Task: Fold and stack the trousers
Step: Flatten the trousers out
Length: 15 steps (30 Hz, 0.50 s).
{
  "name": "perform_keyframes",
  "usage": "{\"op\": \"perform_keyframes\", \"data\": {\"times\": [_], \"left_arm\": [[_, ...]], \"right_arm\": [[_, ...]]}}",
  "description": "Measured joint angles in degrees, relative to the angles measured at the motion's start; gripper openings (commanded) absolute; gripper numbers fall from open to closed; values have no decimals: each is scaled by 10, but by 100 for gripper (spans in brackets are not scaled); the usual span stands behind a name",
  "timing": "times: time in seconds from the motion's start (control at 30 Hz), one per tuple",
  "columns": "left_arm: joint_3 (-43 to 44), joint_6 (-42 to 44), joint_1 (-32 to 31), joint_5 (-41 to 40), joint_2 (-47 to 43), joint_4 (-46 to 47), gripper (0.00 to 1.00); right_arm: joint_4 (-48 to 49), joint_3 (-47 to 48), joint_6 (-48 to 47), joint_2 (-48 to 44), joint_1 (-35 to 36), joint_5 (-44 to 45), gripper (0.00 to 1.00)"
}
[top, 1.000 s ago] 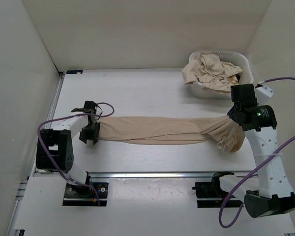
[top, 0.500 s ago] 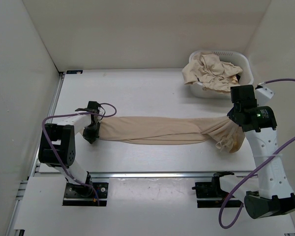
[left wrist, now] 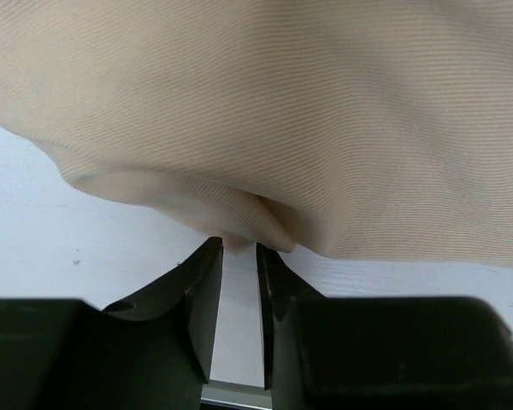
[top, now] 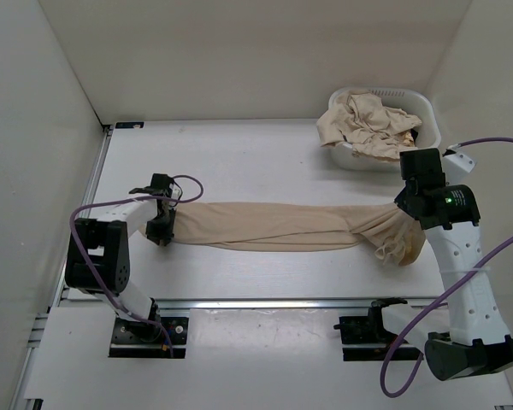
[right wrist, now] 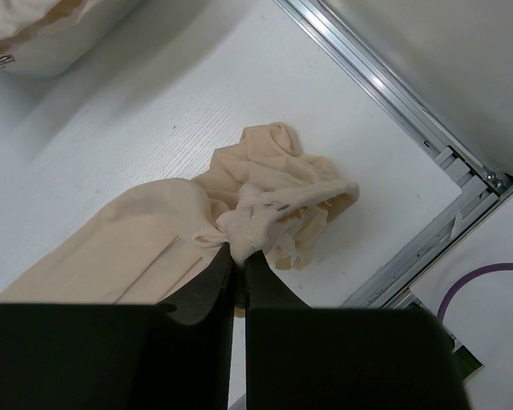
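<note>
Right hand (right wrist: pixel 238 253) pinches trousers (top: pixel 282 226) end; left hand (left wrist: pixel 239 253) at opposite end

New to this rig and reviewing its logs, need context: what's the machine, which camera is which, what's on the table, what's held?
Two small robot arms are bolted at the near edge of a white table; each ends in a two-finger gripper. The wide picture comes from a fixed camera above and behind them. The other two come from a camera on each wrist, looking past its own fingers. Beige trousers lie stretched across the table between the arms. The right gripper is shut on bunched fabric at one end. The left gripper sits at the other end, fingers nearly together with a fold at their tips; whether it truly pinches is unclear. A white basket at the far right holds more beige clothes.
</note>
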Motion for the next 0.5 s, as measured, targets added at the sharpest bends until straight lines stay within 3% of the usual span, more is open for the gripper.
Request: {"op": "perform_keyframes", "data": {"times": [0.1,0.17,0.5], "left_arm": [[1,0,0,0,9,0,28],[5,-1,0,-7,19,-2,14],[8,1,12,-80,5,10,14]], "right_arm": [[0,0,0,0,0,0,0],[0,0,0,0,0,0,0],[-4,0,0,0,-4,12,0]]}}
